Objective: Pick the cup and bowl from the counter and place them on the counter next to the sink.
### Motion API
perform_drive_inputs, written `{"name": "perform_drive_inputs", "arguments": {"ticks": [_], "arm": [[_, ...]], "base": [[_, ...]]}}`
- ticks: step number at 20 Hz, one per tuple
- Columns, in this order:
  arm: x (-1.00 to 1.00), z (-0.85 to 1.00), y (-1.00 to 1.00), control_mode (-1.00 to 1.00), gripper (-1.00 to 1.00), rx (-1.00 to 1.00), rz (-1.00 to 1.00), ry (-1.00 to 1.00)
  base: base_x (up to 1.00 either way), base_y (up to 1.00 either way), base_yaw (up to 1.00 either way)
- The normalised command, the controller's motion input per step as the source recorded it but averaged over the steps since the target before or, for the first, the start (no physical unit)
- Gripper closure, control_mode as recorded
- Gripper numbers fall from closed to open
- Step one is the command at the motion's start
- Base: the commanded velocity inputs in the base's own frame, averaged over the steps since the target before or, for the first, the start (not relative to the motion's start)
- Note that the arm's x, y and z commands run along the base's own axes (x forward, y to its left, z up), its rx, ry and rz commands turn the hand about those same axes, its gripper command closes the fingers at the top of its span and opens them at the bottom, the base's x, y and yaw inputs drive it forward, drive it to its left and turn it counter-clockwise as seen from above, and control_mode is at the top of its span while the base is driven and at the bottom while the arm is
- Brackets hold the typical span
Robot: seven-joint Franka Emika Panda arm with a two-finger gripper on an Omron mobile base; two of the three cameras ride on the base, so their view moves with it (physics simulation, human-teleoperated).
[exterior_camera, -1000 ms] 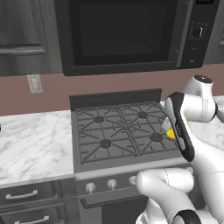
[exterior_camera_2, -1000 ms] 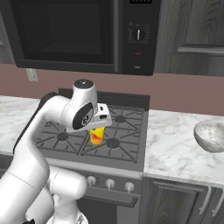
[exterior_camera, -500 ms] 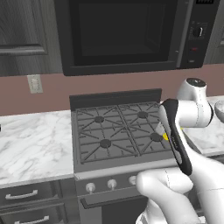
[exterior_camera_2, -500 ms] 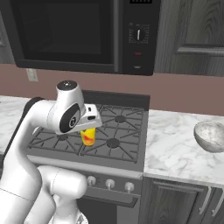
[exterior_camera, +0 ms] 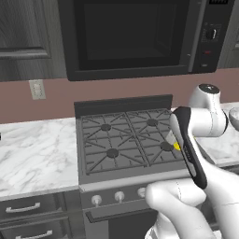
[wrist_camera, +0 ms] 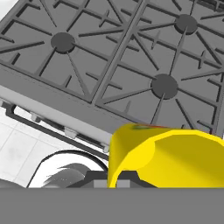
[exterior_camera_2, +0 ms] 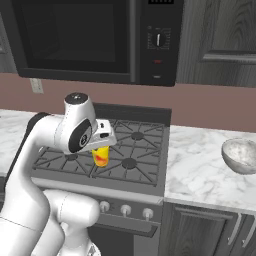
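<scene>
In your left base view, a black stove [exterior_camera: 126, 140] sits under a microwave [exterior_camera: 140, 37], with white marble counter [exterior_camera: 35, 156] to its left. The arm crosses the stove's right side, and a sliver of the yellow cup [exterior_camera: 177, 145] shows beside it.

In your right base view, the tool [exterior_camera_2: 101, 150] hangs over the stove's front burners, closed around the cup [exterior_camera_2: 101, 156], which is carried clear above the grates. The bowl [exterior_camera_2: 241, 155] rests on the counter [exterior_camera_2: 200, 170] well to the right.

In your hand view, the cup [wrist_camera: 170, 157] looms large, with the stove grates [wrist_camera: 131, 65] beneath it.
</scene>
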Motion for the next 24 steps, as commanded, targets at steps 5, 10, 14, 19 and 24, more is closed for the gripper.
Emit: {"name": "perform_drive_inputs", "arguments": {"ticks": [5, 10, 14, 19, 24], "arm": [[0.0, 0.0, 0.0, 1.0, 1.0, 0.0, 0.0, 0.0], [0.0, 0.0, 0.0, 1.0, 1.0, 0.0, 0.0, 0.0], [0.0, 0.0, 0.0, 1.0, 1.0, 0.0, 0.0, 0.0], [0.0, 0.0, 0.0, 1.0, 1.0, 0.0, 0.0, 0.0], [0.0, 0.0, 0.0, 1.0, 1.0, 0.0, 0.0, 0.0]], "base": [[-0.6, 0.06, 0.0], [-0.95, 0.02, -0.06], [-0.01, -0.02, 0.06], [0.0, 0.34, 0.68], [0.05, 0.46, 0.85]]}}
